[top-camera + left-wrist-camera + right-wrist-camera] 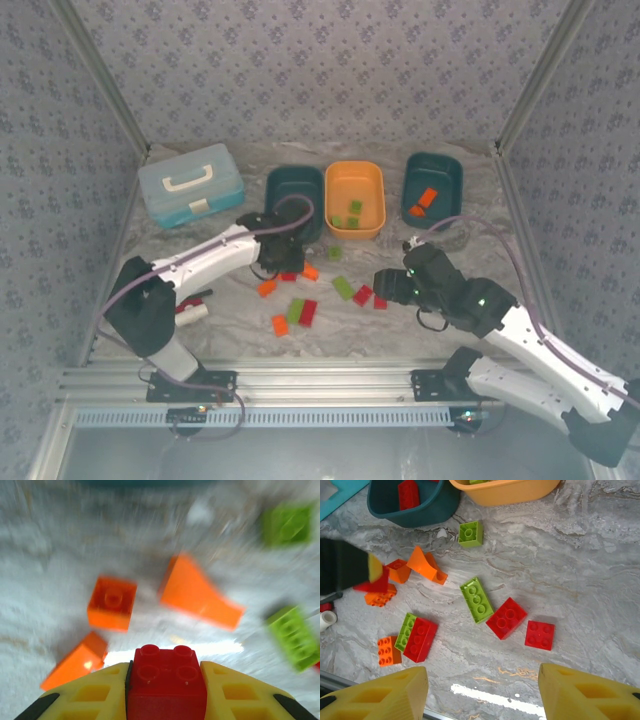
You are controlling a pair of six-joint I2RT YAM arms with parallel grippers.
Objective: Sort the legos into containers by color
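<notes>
A red lego (167, 680) clamped in the left hand (166, 670) low over the marbled desk (350, 335), right hand (482, 692) open over loose red, orange and green legos (506, 617) near the desk's middle, three containers (365, 185) along the far edge, two teal flanking one orange

A robot lab booth: patterned cloth walls (300, 70), aluminium rails (320, 385), marble-look tabletop (380, 335).

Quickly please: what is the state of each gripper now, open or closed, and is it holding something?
Left gripper: closed on a red lego.
Right gripper: open, holding nothing.
</notes>
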